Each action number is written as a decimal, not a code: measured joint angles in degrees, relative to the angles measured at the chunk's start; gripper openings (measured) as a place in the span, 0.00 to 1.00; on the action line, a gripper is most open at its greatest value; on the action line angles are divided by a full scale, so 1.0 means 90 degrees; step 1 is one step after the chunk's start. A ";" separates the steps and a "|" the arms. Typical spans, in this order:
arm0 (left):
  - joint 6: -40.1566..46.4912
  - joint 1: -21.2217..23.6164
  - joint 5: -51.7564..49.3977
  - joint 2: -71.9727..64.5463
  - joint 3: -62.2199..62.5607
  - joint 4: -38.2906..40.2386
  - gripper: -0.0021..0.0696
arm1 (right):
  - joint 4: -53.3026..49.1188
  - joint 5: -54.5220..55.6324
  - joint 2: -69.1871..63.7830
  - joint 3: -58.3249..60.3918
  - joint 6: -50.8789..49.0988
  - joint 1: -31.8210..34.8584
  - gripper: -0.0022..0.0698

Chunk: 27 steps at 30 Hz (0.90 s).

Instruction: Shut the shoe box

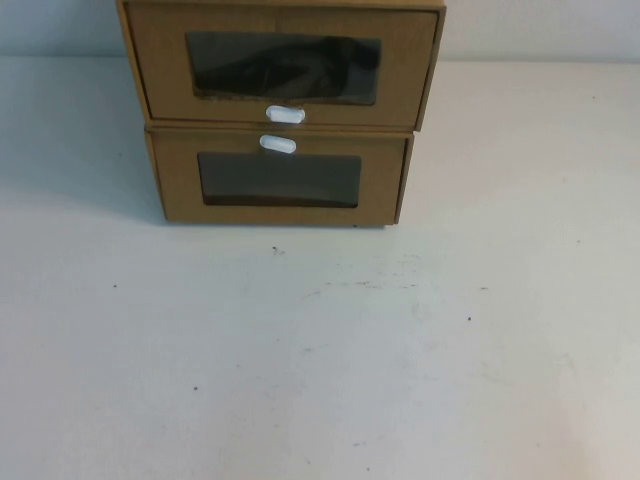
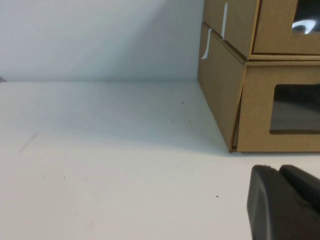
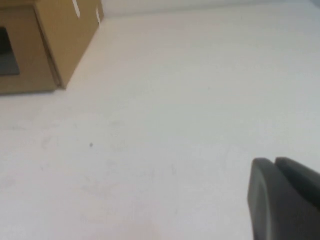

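Left gripper (image 2: 285, 202): a dark fingertip pair shows at the near edge of the left wrist view, low over the table; the fingers lie together, holding nothing.
Right gripper (image 3: 285, 197): same look in the right wrist view, fingers together, empty, over bare table.
Table (image 1: 320, 360): white, lightly speckled, stretching from the near edge to the boxes.
Lower box (image 1: 278, 178): brown cardboard, white tab above its window, resting on the table, well ahead of both grippers.
Shoe box (image 1: 283, 68): stacked on the lower box at the far side, clear window in front, white pull tab (image 1: 285, 114) just below it; well apart from both grippers.
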State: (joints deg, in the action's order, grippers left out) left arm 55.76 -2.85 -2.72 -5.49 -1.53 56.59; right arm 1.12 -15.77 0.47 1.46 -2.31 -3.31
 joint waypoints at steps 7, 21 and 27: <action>0.0000 0.0000 0.0000 0.0000 0.0000 0.0000 0.02 | 0.0000 -0.0487 0.0000 0.0010 0.0000 0.0000 0.01; 0.0000 0.0000 0.0000 0.0000 0.0000 0.0000 0.02 | 0.0010 -0.0487 0.0000 0.0010 0.0000 0.0000 0.01; 0.0000 -0.0113 0.0000 0.0000 0.0000 0.0000 0.02 | 0.0010 -0.0487 0.0000 0.0010 0.0000 0.0000 0.01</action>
State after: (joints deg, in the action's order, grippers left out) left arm 55.76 -3.87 -2.72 -5.49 -1.53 56.59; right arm 1.21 -20.16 0.47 1.55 -2.31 -3.31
